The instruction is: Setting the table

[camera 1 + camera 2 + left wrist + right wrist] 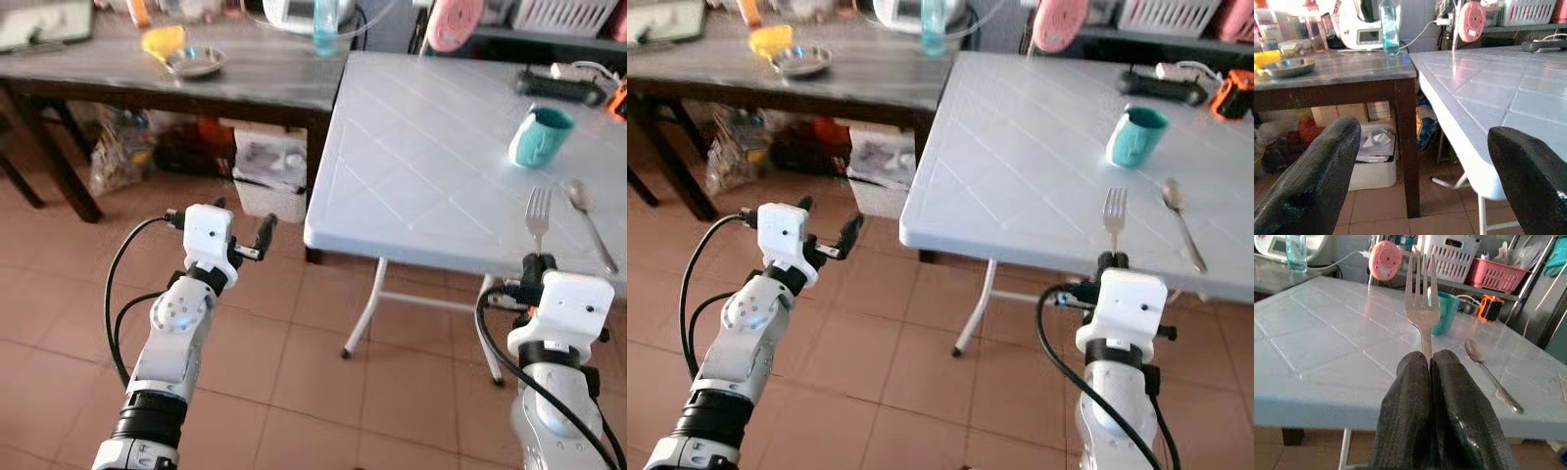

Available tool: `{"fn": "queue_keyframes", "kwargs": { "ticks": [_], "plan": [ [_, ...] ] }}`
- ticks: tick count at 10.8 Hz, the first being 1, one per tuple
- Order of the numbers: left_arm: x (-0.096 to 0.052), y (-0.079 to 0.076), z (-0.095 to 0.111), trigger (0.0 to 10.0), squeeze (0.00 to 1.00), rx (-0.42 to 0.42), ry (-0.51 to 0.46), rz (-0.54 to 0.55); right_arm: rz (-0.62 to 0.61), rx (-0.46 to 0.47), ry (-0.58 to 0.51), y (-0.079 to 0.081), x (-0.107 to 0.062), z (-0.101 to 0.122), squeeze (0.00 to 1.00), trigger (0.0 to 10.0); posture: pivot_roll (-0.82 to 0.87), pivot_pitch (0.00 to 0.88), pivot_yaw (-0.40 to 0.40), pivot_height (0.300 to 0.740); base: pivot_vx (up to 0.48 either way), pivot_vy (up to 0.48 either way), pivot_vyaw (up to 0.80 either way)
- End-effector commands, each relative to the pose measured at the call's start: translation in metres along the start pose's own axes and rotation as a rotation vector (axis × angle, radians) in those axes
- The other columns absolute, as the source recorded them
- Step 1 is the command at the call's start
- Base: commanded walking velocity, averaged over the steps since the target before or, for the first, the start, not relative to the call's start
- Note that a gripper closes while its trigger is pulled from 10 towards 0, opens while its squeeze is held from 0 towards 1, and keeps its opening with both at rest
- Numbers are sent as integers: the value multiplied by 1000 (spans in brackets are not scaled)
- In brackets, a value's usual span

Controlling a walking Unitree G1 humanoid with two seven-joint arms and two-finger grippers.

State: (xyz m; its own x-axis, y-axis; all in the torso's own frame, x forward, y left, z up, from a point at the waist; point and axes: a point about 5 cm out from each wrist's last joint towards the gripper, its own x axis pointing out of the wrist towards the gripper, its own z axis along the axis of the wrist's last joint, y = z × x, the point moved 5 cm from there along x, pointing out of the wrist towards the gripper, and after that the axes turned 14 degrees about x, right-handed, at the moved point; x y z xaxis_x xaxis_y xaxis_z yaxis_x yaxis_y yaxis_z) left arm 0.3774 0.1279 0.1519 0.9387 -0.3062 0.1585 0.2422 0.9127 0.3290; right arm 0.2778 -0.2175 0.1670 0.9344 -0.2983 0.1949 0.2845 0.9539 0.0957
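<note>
Right tool (1431, 364) pinching fork (1421, 308), no legible writing, teal cup (540, 135)

a dark wooden table (245, 83) stood beside, bearing a metal bowl (195, 62), a yellow object (162, 41) and a blue-tinted bottle (325, 27); a white bin (266, 174) sat underneath.

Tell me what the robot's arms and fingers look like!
Both arms are shiny silver tubes with black bands and looping black cables. Each wrist is a white boxy block. The left gripper and right gripper each have two long, chunky black fingers.
</note>
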Motion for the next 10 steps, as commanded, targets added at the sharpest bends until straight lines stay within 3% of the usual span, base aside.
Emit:
{"fn": "queue_keyframes", "kwargs": {
  "ticks": [1,10],
  "plan": [
    [3,-1,3,10000,0,-3,-5,-8,-5,-7,-11,-2,2,1,0,10000,60,104,9,740,307,0,0],
    [7,-10,4,10000,0,-3,-13,-50,-6,-6,-29,2,6,3,0,10000,61,98,19,740,307,0,0]
  ]
}}
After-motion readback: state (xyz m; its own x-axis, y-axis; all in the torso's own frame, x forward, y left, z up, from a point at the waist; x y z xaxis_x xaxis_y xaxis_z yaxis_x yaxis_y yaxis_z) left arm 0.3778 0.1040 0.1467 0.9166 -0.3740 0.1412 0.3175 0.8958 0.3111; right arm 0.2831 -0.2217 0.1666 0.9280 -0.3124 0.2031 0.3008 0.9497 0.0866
